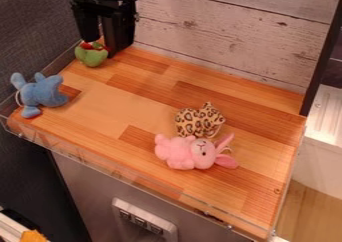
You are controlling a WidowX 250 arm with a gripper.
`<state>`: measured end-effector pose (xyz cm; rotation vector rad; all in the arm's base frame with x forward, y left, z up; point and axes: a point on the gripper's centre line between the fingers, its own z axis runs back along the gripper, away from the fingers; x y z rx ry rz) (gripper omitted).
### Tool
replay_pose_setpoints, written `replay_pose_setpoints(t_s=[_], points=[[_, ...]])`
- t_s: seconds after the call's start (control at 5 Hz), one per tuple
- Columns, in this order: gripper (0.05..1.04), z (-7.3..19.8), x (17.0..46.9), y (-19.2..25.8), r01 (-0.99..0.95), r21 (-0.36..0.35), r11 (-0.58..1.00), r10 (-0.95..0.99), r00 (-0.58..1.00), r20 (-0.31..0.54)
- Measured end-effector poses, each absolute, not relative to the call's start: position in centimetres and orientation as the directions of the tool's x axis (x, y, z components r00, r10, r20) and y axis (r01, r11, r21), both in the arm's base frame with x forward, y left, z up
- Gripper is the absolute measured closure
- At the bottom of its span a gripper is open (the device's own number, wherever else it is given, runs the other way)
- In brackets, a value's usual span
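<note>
The black gripper (100, 47) hangs at the upper left, low over the back corner of the wooden counter. Its fingers stand apart, at the green toy (92, 57), which has red on its top; whether they touch it I cannot tell. A blue plush toy (43, 93) lies by the left edge. Right of the middle is a leopard-print plush toy (199, 120), and just in front of it a pink plush rabbit (180, 152) lies with its ears to the right.
The wooden counter (133, 101) has a clear raised rim along its left and front edges. A whitewashed plank wall (220, 31) stands behind it, with a dark upright post (322, 61) at the right. A socket strip (143, 222) sits on the front panel below.
</note>
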<state>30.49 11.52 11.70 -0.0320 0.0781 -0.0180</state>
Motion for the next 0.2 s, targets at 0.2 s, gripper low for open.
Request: replay_pose_setpoints(t_s=[0.2], points=[[0.087, 11.21, 31.6, 12.02, 0.14, -0.049, 0.989, -0.145, 0.985, -0.095]])
